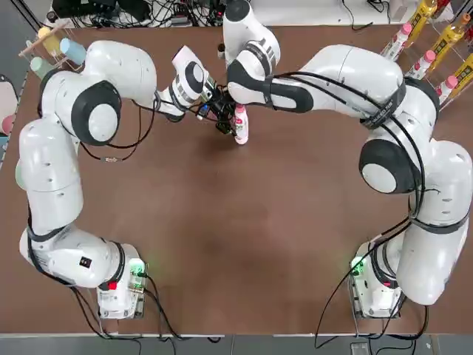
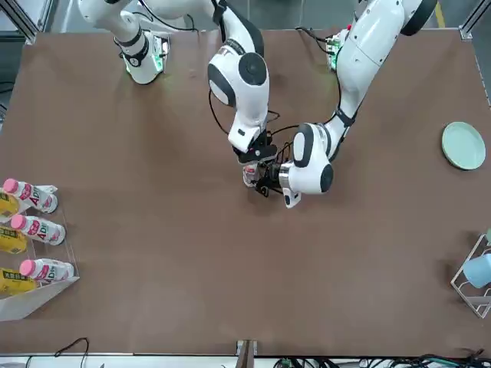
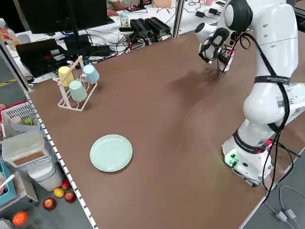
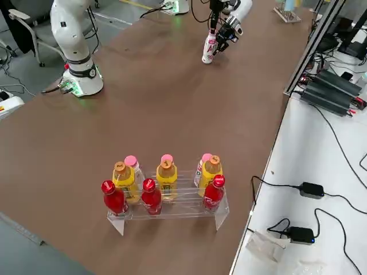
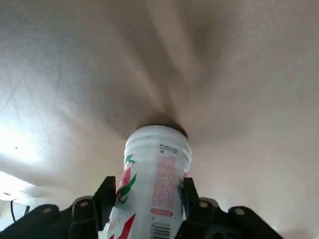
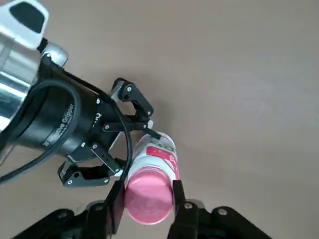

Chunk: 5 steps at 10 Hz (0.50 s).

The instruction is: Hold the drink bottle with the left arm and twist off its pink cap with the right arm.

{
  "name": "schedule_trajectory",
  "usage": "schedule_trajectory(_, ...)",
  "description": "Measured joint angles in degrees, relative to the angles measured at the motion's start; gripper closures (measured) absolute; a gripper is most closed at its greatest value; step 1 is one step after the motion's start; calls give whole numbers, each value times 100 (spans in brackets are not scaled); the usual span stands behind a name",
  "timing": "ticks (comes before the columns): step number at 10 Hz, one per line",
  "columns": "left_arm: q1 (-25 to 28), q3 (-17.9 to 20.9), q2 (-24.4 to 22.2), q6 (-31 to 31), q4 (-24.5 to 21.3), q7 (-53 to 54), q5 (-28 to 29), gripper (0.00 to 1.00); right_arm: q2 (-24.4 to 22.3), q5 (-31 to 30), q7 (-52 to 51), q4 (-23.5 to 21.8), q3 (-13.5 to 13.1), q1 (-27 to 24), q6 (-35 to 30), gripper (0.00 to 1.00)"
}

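Drink bottle between left fingers, pink cap between right fingers

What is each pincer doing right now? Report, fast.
Left pincer: shut on the drink bottle.
Right pincer: shut on the pink cap.

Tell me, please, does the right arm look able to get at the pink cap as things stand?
Probably yes: the right gripper already brackets the pink cap from above, a finger on either side, while the left gripper clamps the drink bottle lower down, leaving the top free.
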Motion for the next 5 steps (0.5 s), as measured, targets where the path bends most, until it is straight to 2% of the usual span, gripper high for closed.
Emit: schedule_trajectory(5, -3, 2, 1, 0, 4, -28, 0, 40, -6, -63, -1135, 5, 5, 10, -1, 57)
